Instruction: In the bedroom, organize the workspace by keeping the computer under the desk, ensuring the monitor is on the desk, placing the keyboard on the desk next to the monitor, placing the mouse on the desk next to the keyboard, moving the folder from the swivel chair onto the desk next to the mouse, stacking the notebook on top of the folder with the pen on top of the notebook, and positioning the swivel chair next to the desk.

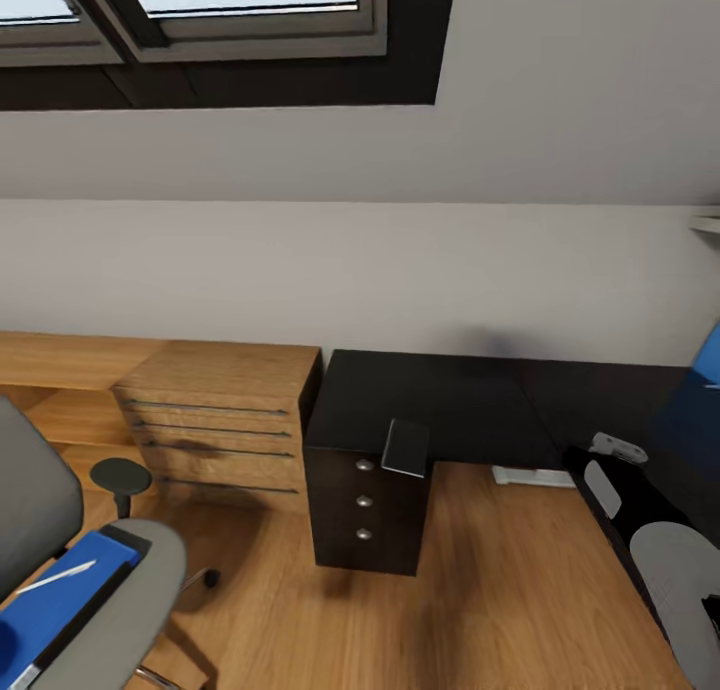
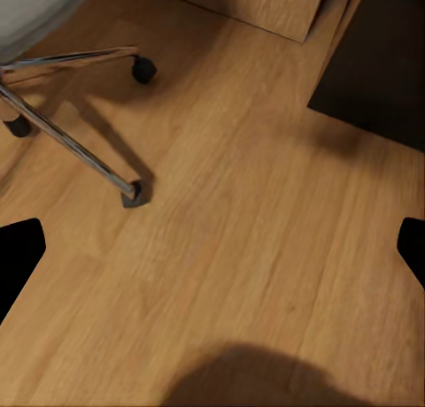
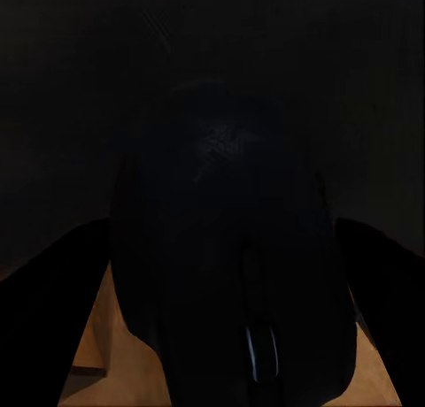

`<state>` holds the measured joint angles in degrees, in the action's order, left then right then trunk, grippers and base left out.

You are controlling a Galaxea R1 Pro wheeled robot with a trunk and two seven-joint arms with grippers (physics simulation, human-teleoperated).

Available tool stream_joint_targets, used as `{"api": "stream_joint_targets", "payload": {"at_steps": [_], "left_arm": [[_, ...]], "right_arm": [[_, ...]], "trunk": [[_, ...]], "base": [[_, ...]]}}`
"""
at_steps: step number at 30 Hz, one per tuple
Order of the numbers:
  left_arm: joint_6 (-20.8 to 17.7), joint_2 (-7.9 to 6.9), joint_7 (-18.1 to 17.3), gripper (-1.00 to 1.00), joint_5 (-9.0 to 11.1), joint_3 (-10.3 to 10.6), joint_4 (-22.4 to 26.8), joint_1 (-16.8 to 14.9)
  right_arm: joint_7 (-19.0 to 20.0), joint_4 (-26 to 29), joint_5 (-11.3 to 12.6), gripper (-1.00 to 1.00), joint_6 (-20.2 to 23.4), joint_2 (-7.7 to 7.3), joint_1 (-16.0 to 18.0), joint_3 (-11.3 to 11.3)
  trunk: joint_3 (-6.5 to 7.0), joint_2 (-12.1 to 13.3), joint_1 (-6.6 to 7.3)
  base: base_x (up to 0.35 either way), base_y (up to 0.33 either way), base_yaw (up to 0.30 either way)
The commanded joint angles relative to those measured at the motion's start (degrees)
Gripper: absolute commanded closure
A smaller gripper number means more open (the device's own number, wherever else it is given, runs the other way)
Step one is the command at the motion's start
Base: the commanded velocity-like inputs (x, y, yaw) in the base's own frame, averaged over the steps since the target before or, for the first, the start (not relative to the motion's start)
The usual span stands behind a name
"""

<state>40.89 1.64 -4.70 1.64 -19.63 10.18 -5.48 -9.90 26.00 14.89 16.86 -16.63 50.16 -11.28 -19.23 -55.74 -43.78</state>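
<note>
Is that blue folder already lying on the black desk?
No, the blue folder lies on the seat of the grey chair with a white pen on top, away from the desk.

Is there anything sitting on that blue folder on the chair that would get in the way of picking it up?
Yes: a thin white pen lies on top of the blue folder, which rests on the swivel chair.

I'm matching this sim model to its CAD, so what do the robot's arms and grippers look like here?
In the head view the right arm is glossy black with light grey rounded panels and a small silver-white fitting near its far end. In the left wrist view the left gripper shows as two flat black fingers at the picture's edges. No cables or markings are visible.
</note>
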Motion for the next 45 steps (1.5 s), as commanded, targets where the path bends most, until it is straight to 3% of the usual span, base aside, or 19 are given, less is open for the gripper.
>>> {"api": "stream_joint_targets", "payload": {"at_steps": [1,14,45], "left_arm": [[0.11,0.0,-0.56,-1.0,0.18,-0.34,0.0,-0.03],[0.29,-0.39,-0.84,-1.0,0.34,-0.52,-0.33,-0.06],[0.25,-1.03,-0.84,-1.0,0.38,-0.58,-0.34,-0.06]], "right_arm": [[-0.37,0.09,0.59,1.0,0.13,0.02,0.02,0.03],[-0.72,-0.06,0.55,1.0,-0.23,1.65,-0.06,0.06],[-0.91,-2.43,0.59,1.0,0.18,1.86,-0.06,0.11]], "trunk": [[-0.07,-0.05,-0.01],[-0.07,-0.05,-0.01],[-0.07,-0.05,-0.01]], "base": [[0.0,0.0,-0.26],[0.0,0.0,-0.26],[0.0,0.0,-0.246]]}}
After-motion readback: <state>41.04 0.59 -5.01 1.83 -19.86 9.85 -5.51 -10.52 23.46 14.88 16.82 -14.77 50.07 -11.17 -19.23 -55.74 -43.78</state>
